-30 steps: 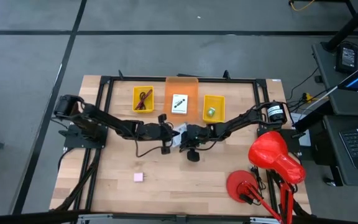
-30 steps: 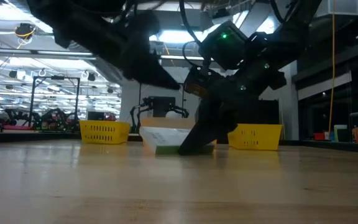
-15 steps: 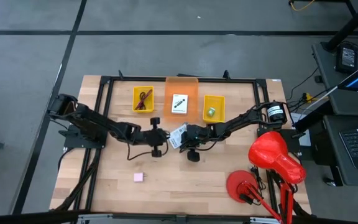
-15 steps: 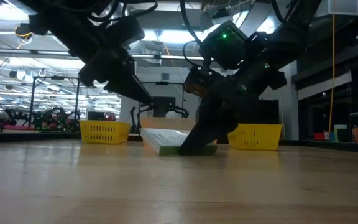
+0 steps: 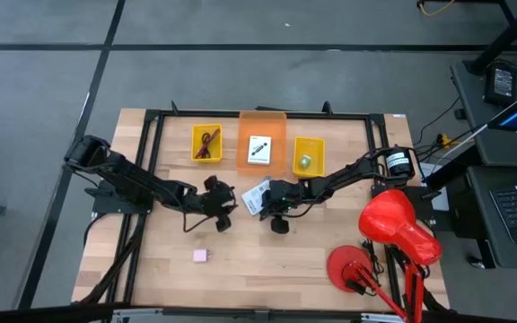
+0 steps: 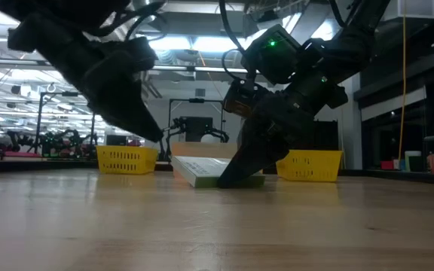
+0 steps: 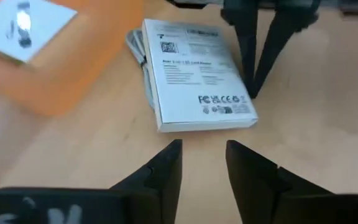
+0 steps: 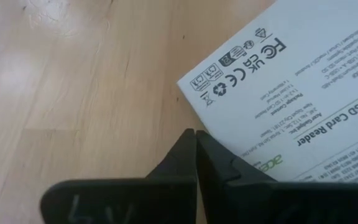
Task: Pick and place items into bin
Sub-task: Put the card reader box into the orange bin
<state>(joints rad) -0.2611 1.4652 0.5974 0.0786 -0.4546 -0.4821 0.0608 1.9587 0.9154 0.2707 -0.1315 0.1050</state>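
Observation:
A white card box with black print lies tilted on the wooden table, just in front of the orange bin. My right gripper is shut, with its tips at the box's right edge. My left gripper stands open a short way left of the box, pointing at it and touching nothing. A second white card lies in the orange bin. A maroon cord is in the left yellow bin and a green cube in the right one. A pink square lies near the front. My right gripper meets the box with its shut fingertips at the long edge near a corner, slanting down from the table's right. The box lies tilted on the table. Whether the tips rest on the edge or just beside it, I cannot tell.
The three bins stand in a row along the far side inside a black frame. A red lamp and its base stand at the near right corner. Bare wood lies around the pink square.
My left gripper has drawn back from the box toward the table's left and slightly toward the near edge, sinking a little and rolling its wrist. The box stays where it was under my right gripper's tips, and my right arm has kept still.

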